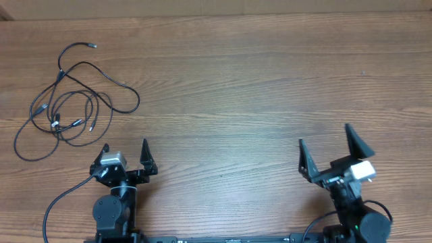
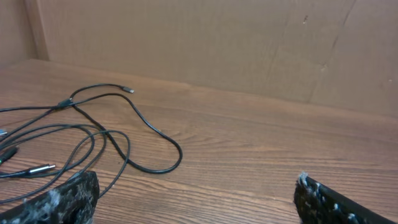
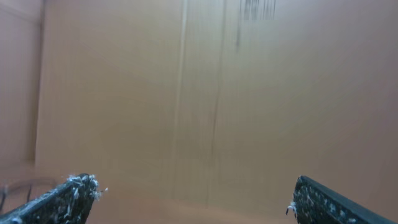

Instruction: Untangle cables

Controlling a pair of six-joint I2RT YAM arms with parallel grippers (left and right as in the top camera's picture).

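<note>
The cables (image 1: 71, 104) are thin black cords with small silver plug tips, lying in a loose tangle of loops on the far left of the wooden table. In the left wrist view the cables (image 2: 93, 134) lie ahead and to the left. My left gripper (image 1: 125, 150) is open and empty, just below and right of the tangle, with its left finger close to the nearest strand (image 2: 196, 199). My right gripper (image 1: 326, 145) is open and empty at the right front of the table, far from the cables; in its own view the gripper (image 3: 193, 196) faces a blurred brown wall.
A brown cardboard wall (image 2: 217, 43) stands along the table's far edge. Thicker black wires (image 1: 57, 206) run from the arm bases at the front edge. The wooden table top (image 1: 256, 88) stretches between the two arms.
</note>
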